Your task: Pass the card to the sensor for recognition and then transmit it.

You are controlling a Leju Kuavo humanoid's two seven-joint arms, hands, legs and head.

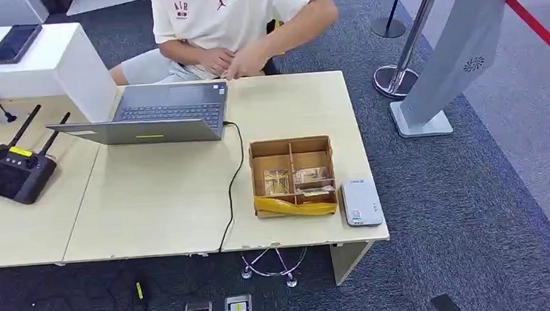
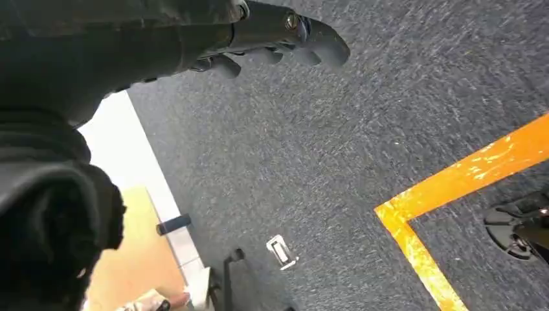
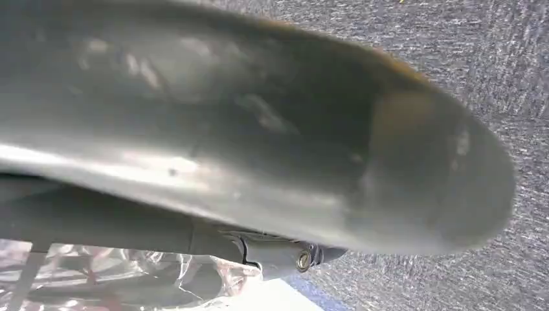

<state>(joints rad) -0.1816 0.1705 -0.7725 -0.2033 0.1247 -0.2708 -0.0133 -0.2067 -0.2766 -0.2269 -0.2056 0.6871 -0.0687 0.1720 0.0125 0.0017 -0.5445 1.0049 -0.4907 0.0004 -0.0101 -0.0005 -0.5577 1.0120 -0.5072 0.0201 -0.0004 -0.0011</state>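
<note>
"AIR" and a jumping-figure logo on person's white shirt (image 1: 225, 9)

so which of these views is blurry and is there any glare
Head view: sharp and evenly lit, the table casting soft shadows only. Left wrist view: carpet in focus, near dark parts blurred. Right wrist view: a grey cover, out of focus, with streaky highlights.
</note>
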